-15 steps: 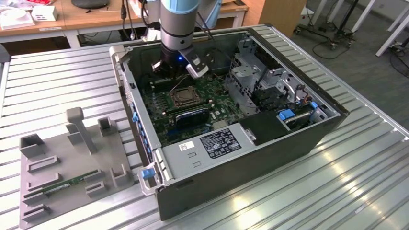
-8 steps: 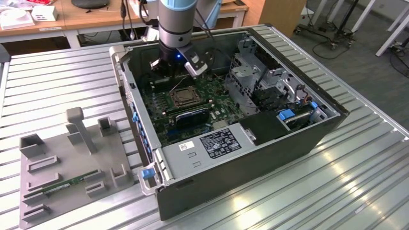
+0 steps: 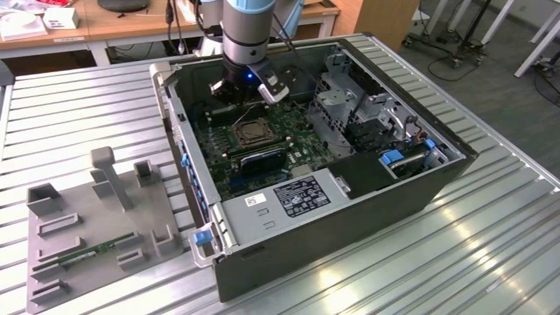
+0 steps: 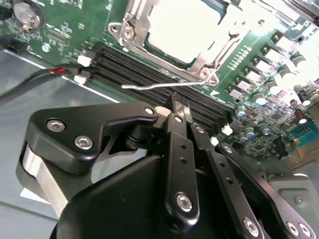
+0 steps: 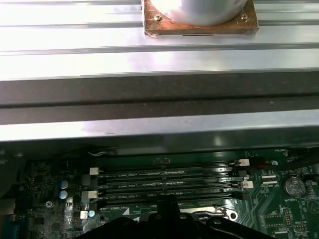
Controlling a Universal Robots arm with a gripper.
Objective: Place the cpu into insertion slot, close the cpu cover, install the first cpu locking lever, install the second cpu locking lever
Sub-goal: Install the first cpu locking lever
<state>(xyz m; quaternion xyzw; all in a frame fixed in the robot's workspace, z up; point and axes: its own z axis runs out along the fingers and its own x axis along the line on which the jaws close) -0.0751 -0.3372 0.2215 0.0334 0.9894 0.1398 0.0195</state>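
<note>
Tabletop: a slatted metal tabletop (image 3: 490, 249) carries the opened computer case (image 3: 350, 216), its side off and its board facing up.
Arm: the single arm (image 3: 249, 33) reaches down into the case, low over the green circuit board (image 4: 60, 35).
Insertion slot: mid-board in the exterior view (image 3: 249, 133), just nearer the camera than the arm's wrist.
Cpu cover: a silvery frame (image 4: 130, 22) lying flat on the socket, judged to be down.
Cpu: seated in the slot, its bright top (image 4: 184, 22) showing through the cover's cut-out.
Locking lever: a thin wire rod (image 4: 154, 85) at the socket edge that faces the memory slots (image 4: 124, 67). Its long axis runs at a slant to them and its free end points toward the white connectors (image 4: 82, 67) (which of the two levers it is cannot be told).
Jaws: pressed together with nothing between them, the fingertips (image 4: 175, 105) poised over the memory slots.
Key relation: the lever lies just beyond the tips, between them and the cpu, crossways to the jaws' line. A slight gap appears, though contact cannot be ruled out.
</note>
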